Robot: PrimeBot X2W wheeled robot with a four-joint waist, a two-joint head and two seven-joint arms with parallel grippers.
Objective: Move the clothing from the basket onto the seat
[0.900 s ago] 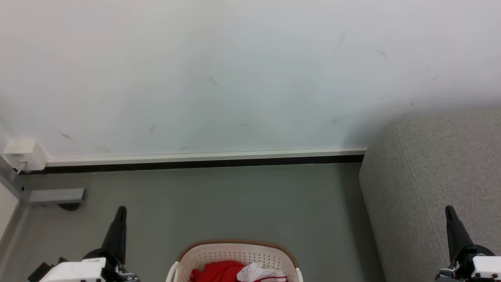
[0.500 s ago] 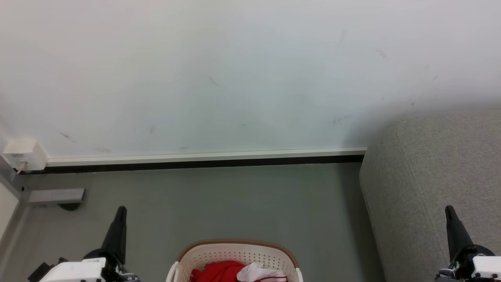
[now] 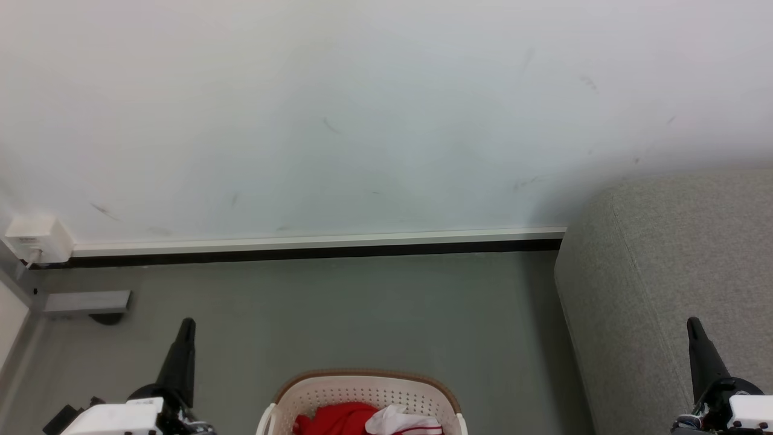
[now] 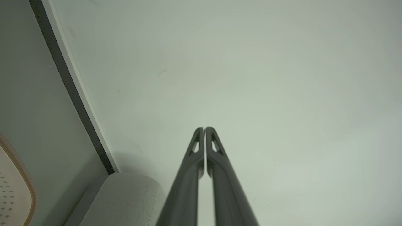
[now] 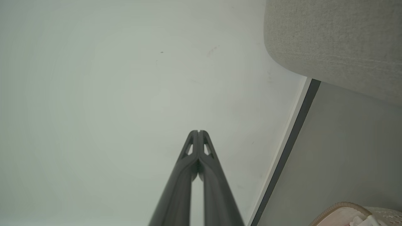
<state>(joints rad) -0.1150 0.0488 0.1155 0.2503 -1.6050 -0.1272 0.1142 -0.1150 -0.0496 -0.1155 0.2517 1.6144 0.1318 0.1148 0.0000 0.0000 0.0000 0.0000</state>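
While both arms hang at the near edge of the head view, the clothing (image 3: 338, 418) lies bunched inside the basket (image 3: 362, 376), red fabric to the left and a white, red-striped panel to the right. The basket stands on the grey floor (image 3: 362, 314) at near centre, between the two arms and apart from both. The left gripper (image 3: 187, 326), near left, points toward the far wall (image 3: 362, 109). The left wrist view shows its two dark fingers pressed together with nothing between them. The right gripper (image 3: 692, 323), near right, likewise has its fingers closed tip to tip on nothing. It shows against the seat (image 3: 676, 254), a grey sofa on the right whose rounded end reaches back toward the wall. A white baseboard (image 3: 314, 240) with a dark strip beneath runs along the foot of the wall, and a small white box (image 3: 36, 238) sits at its left end.
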